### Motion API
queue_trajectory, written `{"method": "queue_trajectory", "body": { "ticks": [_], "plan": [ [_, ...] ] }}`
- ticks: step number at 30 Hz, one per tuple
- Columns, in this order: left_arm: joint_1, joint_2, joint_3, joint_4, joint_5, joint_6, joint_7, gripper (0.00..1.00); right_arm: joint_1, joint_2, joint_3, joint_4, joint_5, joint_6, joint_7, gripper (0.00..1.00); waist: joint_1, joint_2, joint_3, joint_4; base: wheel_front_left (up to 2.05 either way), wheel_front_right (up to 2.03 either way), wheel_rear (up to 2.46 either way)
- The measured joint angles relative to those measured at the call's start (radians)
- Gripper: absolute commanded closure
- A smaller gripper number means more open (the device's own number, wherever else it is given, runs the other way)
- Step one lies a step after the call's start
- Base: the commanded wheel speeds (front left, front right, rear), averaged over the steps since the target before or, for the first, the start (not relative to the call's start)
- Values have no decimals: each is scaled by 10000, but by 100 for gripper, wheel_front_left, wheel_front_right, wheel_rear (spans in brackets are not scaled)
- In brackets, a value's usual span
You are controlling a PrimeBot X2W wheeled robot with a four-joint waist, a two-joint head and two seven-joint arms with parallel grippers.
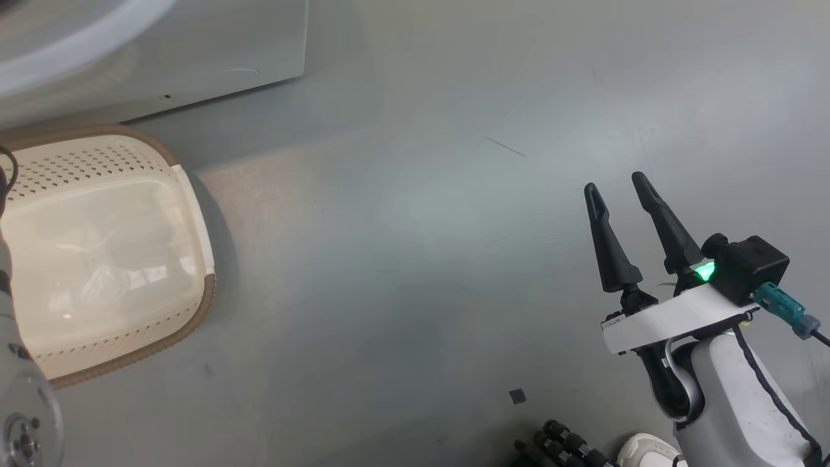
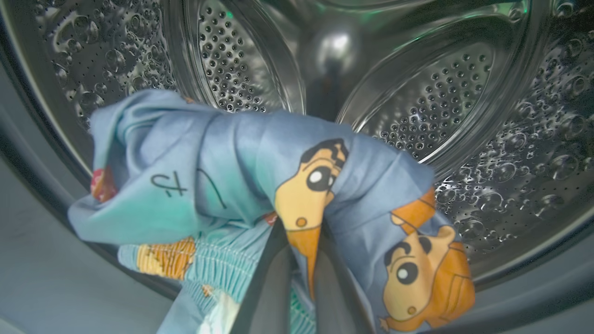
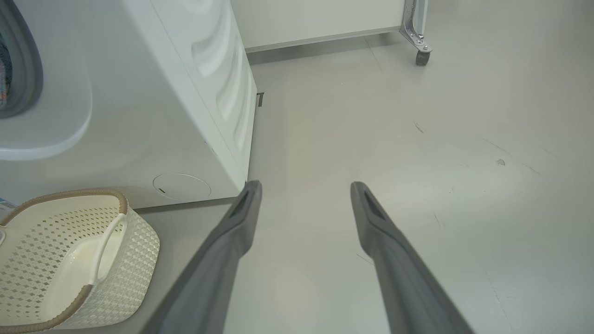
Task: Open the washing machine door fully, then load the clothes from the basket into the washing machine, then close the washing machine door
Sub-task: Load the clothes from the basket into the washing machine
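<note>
Closest to my left wrist camera, the left gripper (image 2: 299, 241) had its two dark fingers (image 2: 271, 283) pressed nearly together, with a fold of the clothes (image 2: 222, 176) pinched between them. The light-blue garment with the orange-brown cartoon figures was bunched over the fingertips. It hung at the mouth of the washing machine, above the grey rubber gasket (image 2: 37, 260) and in front of the perforated steel drum (image 2: 441, 93). Behind the fabric I saw the shiny drum wall with its raised ribs and small holes.

On the other side, the right gripper (image 1: 615, 183) held nothing. Its fingers stood clearly apart over the grey floor (image 1: 421, 259), well away from the machine. A green light glowed at the base of this gripper.

In the right wrist view the same gripper (image 3: 305, 185) pointed along the floor, just beside the front corner of the white washing machine (image 3: 153, 116). The cream perforated basket (image 3: 134, 250) with its brown woven-look rim stood on the floor, close before the machine's front. From the head camera I could see the basket (image 1: 194, 324) at the left, showing its glossy bottom. Farther away, a small caster wheel (image 3: 421, 58) on a metal bracket stood near the wall.
</note>
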Motion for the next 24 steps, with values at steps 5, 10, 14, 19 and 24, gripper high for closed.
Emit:
{"method": "queue_trajectory", "body": {
  "ticks": [5,10,14,19,24],
  "plan": [
    [-316,178,8,278,52,48,-10,100,227,-75,-12,-2,2,0,0,0,0,0,-29,-159,0,0,0],
    [-758,268,4,297,205,90,-96,100,331,-98,-23,-21,12,0,0,0,0,0,64,-206,0,0,0],
    [-1092,349,29,274,305,100,-102,100,331,-125,10,-104,13,0,0,0,0,0,149,-232,0,0,0],
    [-1661,403,142,-27,305,100,-184,100,331,-151,63,-163,13,0,0,0,0,0,279,-278,0,0,0],
    [-1947,688,376,-667,322,100,-186,100,318,-161,291,-174,15,0,0,0,0,0,382,-380,0,0,0]
  ]
}}
